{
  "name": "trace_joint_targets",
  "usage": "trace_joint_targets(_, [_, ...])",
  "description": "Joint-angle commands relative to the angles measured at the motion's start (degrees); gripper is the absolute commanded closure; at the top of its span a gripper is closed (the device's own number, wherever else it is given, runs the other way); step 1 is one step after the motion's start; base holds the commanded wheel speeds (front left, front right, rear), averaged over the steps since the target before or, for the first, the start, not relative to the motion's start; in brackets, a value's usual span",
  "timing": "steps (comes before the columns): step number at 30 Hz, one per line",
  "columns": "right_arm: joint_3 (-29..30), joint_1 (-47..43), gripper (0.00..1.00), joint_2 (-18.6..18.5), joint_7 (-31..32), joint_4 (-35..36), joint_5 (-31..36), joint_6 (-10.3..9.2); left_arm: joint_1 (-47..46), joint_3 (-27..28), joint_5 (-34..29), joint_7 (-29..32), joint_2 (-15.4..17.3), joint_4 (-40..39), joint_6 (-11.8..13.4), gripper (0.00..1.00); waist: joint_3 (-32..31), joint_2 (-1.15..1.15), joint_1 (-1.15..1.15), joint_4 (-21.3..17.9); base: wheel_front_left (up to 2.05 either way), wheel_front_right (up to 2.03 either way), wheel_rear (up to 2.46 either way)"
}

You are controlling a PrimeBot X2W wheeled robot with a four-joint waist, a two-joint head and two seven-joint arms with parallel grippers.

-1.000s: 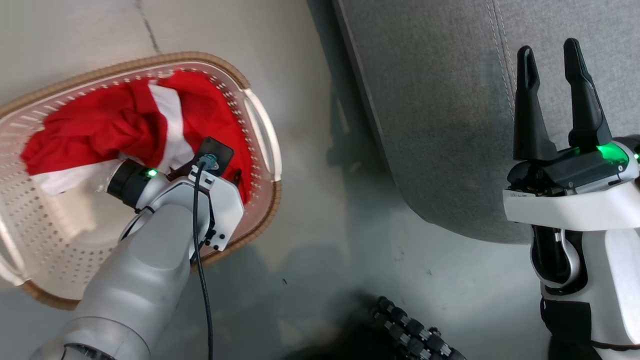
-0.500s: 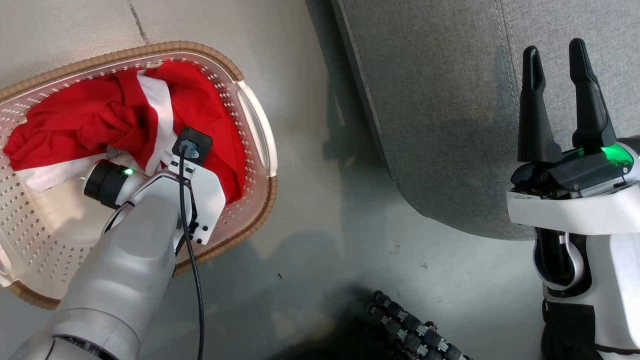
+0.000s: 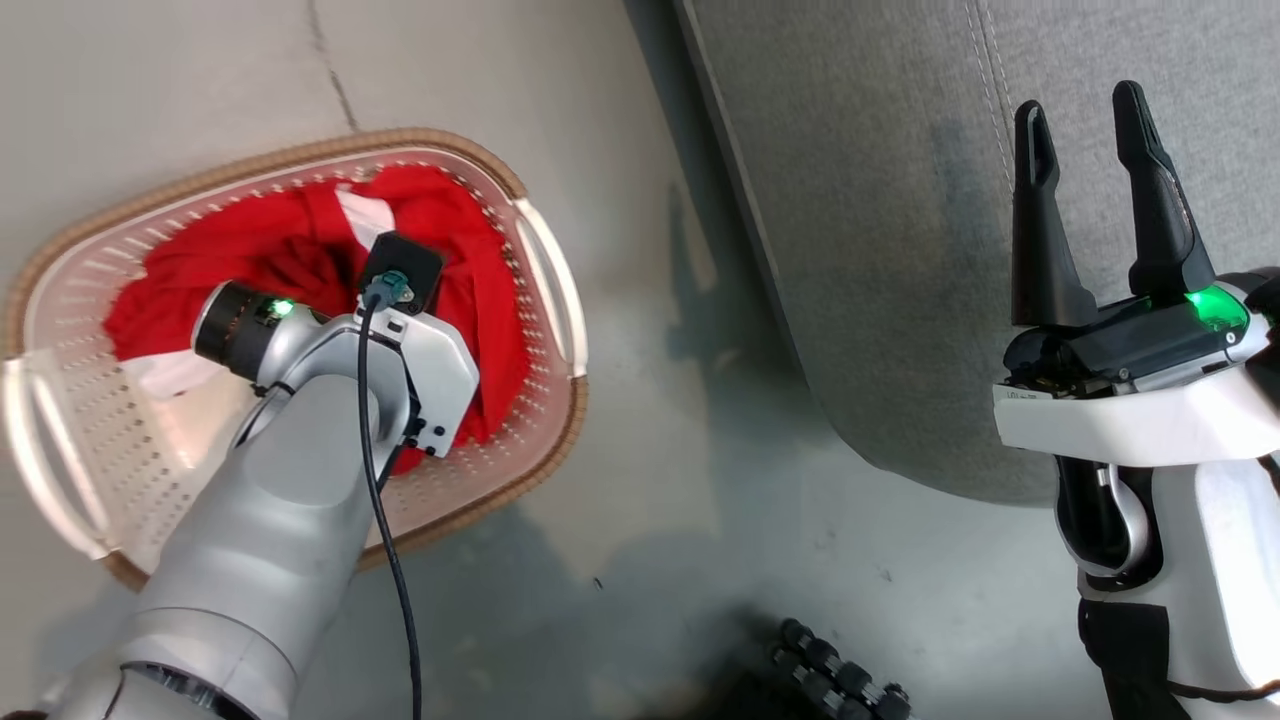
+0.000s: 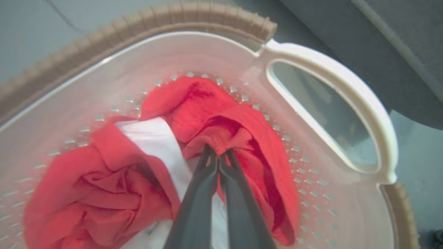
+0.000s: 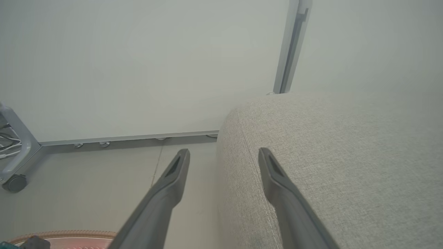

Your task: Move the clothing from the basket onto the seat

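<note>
1. Down inside the basket (image 4: 332, 69), the left gripper (image 4: 217, 157) has its two dark fingers pressed together. A bunched fold of the clothing (image 4: 193, 103) is pinched between their tips.
2. Around those fingers the red fabric lies heaped on the basket's perforated floor. In the left wrist view a white trim band (image 4: 155, 138) runs just left of them, with more crumpled red further left and lower.
3. Beyond the fingertips rises the basket's wall, and up to their right is a side handle (image 4: 346, 97) with brown woven rim on either side of it.
4. From the head view, the left arm's pale wrist covers the fingers, and a black cable (image 3: 385, 520) trails down along the forearm.
5. The right gripper (image 3: 1078, 97) hangs well apart from the basket, its fingers spread wide with nothing between them.
6. Under it lies the seat (image 3: 880, 200), grey and woven. In the right wrist view, one finger is over the upholstery, the other is over the floor (image 3: 600, 100), and the seat's rounded edge runs between them.
7. Past those fingertips stands a pale partition panel (image 5: 138, 69), with a caster (image 5: 14, 182) far to their left.
</note>
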State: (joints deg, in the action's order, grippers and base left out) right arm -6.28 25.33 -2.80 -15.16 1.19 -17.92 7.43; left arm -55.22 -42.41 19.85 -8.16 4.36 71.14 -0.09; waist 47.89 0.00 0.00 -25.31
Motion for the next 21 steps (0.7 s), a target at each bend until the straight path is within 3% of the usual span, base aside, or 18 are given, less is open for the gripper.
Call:
trace_joint_targets(1, [0.34,-0.62,0.0,-0.21,-0.17,-0.32,0.76,0.11,0.72,0.21,0.53,-1.4,-0.36,-0.74,0.11,1.0,-2.97,0.0,0.0,2.62,0.0,0.0,0.0])
trace_joint_targets(11, [0.68,-2.66,0.0,-0.22,-0.17,-2.57,4.89,0.11,4.66,-0.62,2.51,-5.99,-1.33,-7.51,-0.04,1.0,-11.8,0.0,0.0,8.98,0.0,0.0,0.0])
trace_joint_targets(21, [1.67,-5.55,0.0,-0.27,0.36,-5.34,8.23,0.11,11.68,-0.2,4.05,-6.97,-1.12,-23.29,2.3,1.0,-21.02,0.0,0.0,15.99,0.0,0.0,0.0])
